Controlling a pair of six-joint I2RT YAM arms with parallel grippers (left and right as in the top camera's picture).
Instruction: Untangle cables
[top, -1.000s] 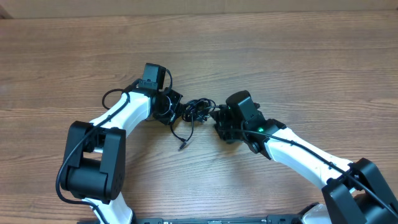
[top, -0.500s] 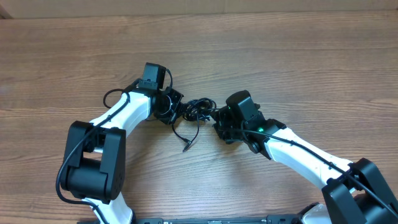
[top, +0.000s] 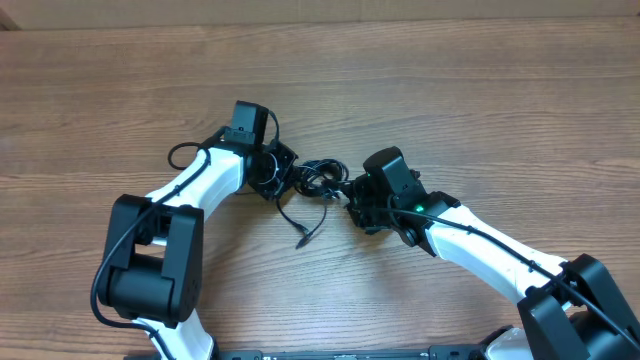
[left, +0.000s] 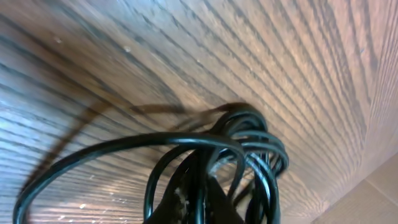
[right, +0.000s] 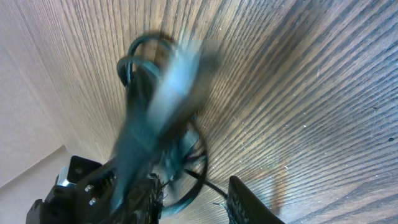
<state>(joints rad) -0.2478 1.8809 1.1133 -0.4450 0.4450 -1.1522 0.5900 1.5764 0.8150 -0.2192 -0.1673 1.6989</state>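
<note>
The cables (top: 318, 178) lie as a tight black tangle on the wooden table (top: 480, 110), between my two grippers. One loose strand trails toward the front and ends in a small plug (top: 302, 241). My left gripper (top: 283, 172) is at the tangle's left side. In the left wrist view its fingertips (left: 200, 190) are pinched on a strand, with coils of the cables (left: 252, 134) looping beyond. My right gripper (top: 352, 200) is at the tangle's right side. In the right wrist view its jaws (right: 194, 185) stand apart with a thin cable loop (right: 198, 163) between them, and a blurred cable (right: 161, 93) hangs close to the lens.
Both white arms reach in from the front edge, the left arm (top: 200, 180) and the right arm (top: 480, 245). Thicker black arm wiring (top: 180, 152) loops beside the left wrist. Bare wood shows behind the tangle and in front of it.
The loose strand's plug end has slid a little to the right and toward the front. The tangle has shifted slightly. Both arms have barely moved.
</note>
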